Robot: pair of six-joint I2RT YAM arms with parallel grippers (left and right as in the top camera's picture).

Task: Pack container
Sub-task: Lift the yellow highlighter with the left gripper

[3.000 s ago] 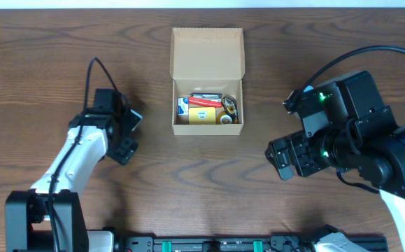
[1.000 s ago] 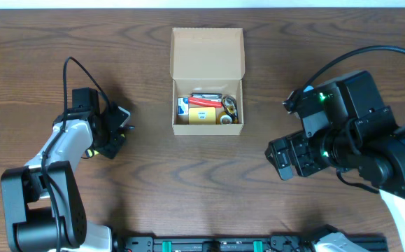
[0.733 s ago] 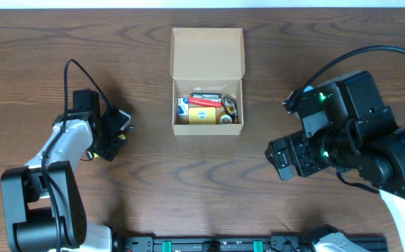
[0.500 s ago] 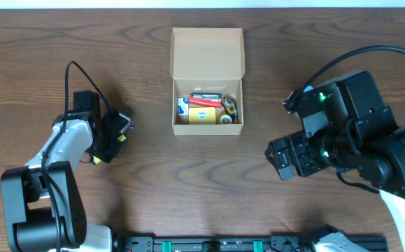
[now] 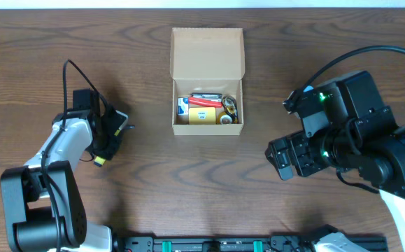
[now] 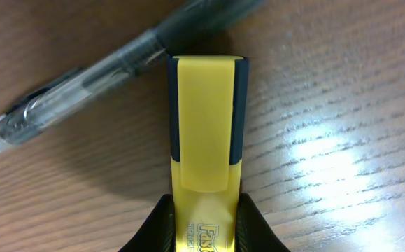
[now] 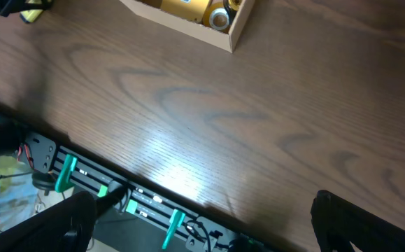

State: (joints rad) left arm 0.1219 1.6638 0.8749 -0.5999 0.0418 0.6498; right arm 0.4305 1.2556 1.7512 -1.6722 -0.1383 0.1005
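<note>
Now left pincer (image 5: 111, 134) has narrowed from wide to slim, jaws come in on yellow highlighter (image 6: 203, 126) at left of desk (image 5: 328, 35). Fingers (image 6: 161, 222) press both its sides, so grip looks made. Clear pen (image 6: 83, 84) lies just past highlighter's end, touching or nearly.

Likely means next item is ready to lift toward box.

Centre: container (image 5: 208, 52) unmoved, flap lid open on far side. Inside: red marker (image 5: 203, 102), blue-white packet (image 5: 182, 105), yellow item (image 5: 201, 116), small rolls, all packed tight.

Right: right pincer (image 5: 280, 159) spread wide, empty, same spot as before.
</note>
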